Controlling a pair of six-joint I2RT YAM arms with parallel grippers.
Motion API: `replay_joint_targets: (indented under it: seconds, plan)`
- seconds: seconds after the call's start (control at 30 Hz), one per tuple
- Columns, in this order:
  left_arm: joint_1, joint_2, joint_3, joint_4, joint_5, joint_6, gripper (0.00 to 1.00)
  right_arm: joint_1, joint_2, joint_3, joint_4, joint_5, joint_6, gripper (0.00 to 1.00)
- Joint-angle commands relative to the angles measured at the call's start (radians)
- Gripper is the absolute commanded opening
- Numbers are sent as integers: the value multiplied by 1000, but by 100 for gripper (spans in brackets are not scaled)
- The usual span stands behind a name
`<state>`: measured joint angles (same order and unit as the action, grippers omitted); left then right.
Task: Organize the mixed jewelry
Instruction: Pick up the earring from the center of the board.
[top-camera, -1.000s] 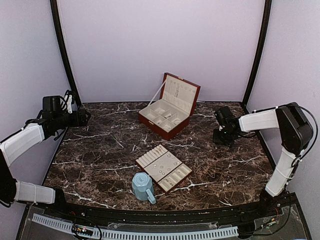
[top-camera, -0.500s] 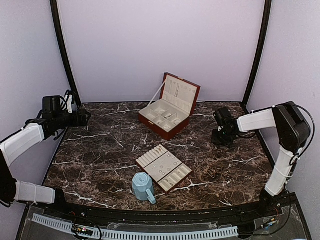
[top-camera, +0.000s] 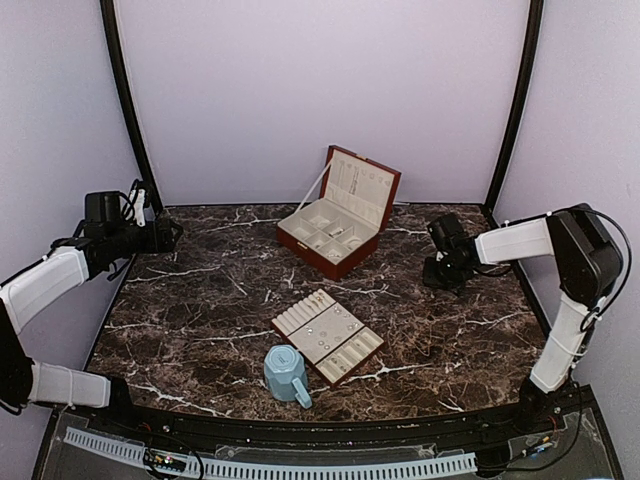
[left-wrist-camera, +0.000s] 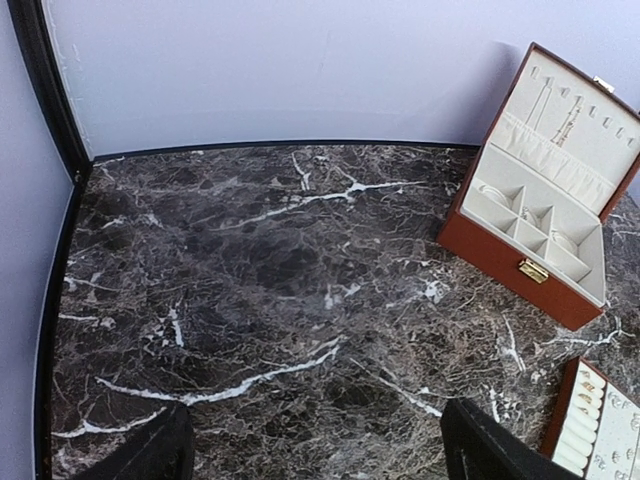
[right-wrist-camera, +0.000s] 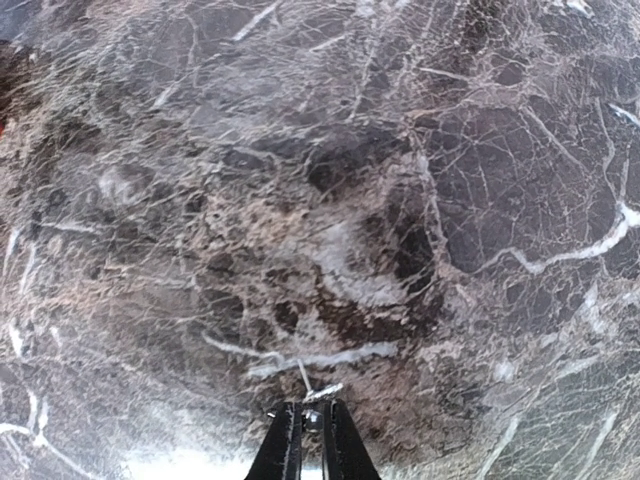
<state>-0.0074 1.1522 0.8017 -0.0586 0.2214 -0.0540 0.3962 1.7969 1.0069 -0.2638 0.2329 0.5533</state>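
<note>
Though blurred, silvery piece (right-wrist-camera: 318, 395) between right jaws

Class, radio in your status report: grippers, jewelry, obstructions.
Left gripper open, empty. Right gripper shut on small silvery piece, low over marble table. Nothing in the way.

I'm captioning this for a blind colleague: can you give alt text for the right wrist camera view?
The right gripper, its two dark fingers almost together, pinches a tiny silvery piece low over the dark, white-veined marble table, seen from close above.
</note>
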Motion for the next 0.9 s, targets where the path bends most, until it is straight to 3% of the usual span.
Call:
replay_joint_targets:
  seconds: [0.0, 0.23, 0.53, 0.67, 0.87]
  plan:
    - [-8, -40, -22, 51, 89, -20, 86, -5, -61, -37, 40, -37, -18, 5]
    - [-187, -47, -43, 108, 57, -8, 85, -6, -81, -70, 74, -65, -33, 1]
    - [-362, -23, -51, 213, 85, -123, 83, 7, -197, -111, 123, -197, -30, 1]
    - [-466, 49, -59, 319, 99, -219, 82, 62, -241, -111, 138, -229, -37, 1]
    - [-623, 275, 37, 417, 131, -297, 81, 187, -239, -59, 156, -265, -23, 1]
